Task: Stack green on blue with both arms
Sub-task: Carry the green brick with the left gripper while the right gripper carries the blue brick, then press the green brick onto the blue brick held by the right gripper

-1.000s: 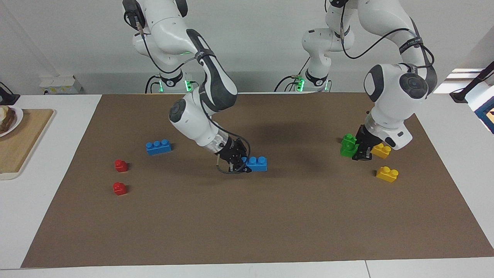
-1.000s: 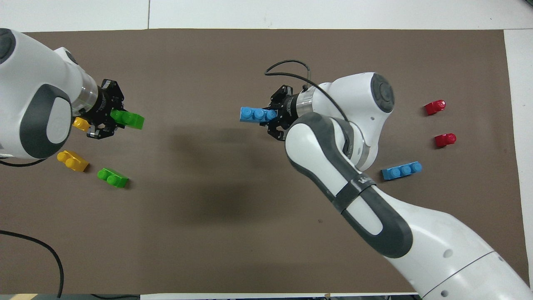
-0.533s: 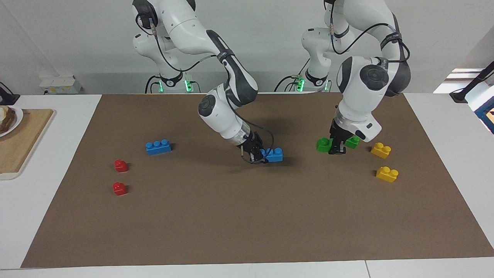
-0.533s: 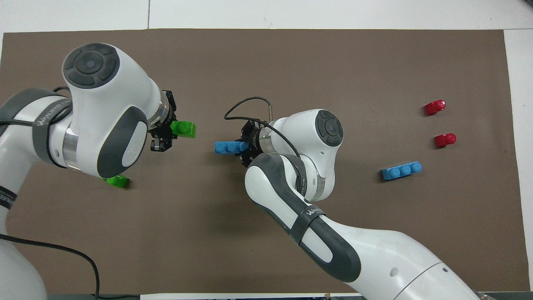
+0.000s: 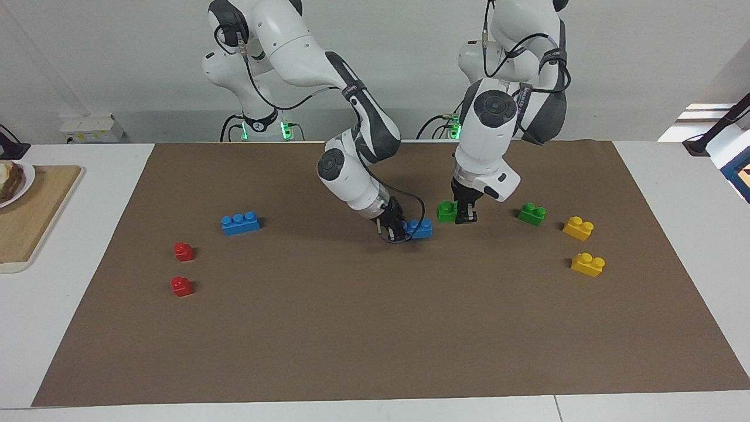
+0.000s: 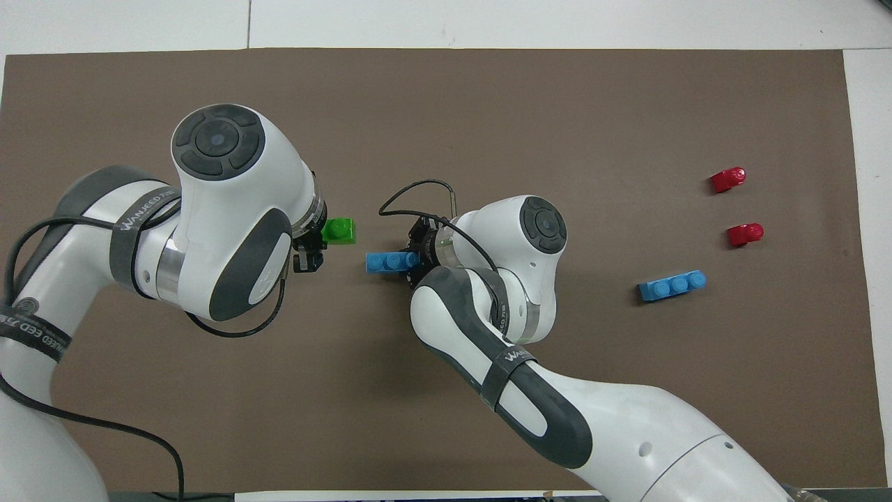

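Two light, rigid bricks mid-table: our left gripper [image 5: 466,218] clamps green [image 5: 446,211], right gripper [image 5: 394,230] blue [image 5: 419,229] (apparently end-held).

Even, bright overhead lighting; both views sharp, no glare. Soft diffuse arm shadows on the brown surface [image 5: 375,328], darkest patch just beside the held blue brick [image 5: 419,228].

A green brick [image 6: 339,231] is held by the left gripper [image 6: 311,245] near mat centre; a blue brick [image 6: 390,261], gripped by the right gripper [image 6: 416,259], is seen just beside it at approx. 4 o'clock.
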{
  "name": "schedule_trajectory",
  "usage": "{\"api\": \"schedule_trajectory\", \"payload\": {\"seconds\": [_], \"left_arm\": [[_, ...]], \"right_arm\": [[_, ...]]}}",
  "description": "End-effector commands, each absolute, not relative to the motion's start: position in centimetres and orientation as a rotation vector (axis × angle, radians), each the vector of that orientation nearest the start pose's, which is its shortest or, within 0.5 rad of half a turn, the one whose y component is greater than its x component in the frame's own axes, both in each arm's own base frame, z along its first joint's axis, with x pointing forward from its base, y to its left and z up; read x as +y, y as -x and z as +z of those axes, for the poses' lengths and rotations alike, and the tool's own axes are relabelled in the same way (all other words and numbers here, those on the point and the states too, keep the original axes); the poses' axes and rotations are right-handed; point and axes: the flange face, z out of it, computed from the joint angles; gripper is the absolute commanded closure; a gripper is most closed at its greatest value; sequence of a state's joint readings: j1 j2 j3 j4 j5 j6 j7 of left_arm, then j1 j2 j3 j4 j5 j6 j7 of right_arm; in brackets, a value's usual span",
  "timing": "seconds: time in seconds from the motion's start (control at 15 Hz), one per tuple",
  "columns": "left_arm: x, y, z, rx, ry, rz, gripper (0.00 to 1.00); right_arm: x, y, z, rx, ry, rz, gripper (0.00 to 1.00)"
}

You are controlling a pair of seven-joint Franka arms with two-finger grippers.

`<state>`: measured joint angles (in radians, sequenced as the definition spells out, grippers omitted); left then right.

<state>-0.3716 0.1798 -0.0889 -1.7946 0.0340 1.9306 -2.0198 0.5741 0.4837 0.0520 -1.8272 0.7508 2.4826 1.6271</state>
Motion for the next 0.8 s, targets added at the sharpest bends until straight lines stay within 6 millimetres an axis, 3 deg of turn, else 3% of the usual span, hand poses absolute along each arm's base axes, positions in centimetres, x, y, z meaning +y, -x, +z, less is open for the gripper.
{"api": "schedule_trajectory", "payload": {"seconds": [0.0,0.4,0.73], "left_arm": [[-26.9,-52.1,43.6,-2.197,2.217,-0.055,1.0],[-30.0,-49.6,40.8,-2.178,2.265,-0.061,1.0],[-30.9,-48.4,39.3,-2.183,2.259,-0.061,1.0]], "right_arm": [[38.0,-53.6,27.9,1.924,1.926,0.557,1.0],[37.1,-52.5,26.2,1.959,1.966,0.549,1.0],[36.4,-52.2,25.6,1.979,1.958,0.527,1.0]]}}
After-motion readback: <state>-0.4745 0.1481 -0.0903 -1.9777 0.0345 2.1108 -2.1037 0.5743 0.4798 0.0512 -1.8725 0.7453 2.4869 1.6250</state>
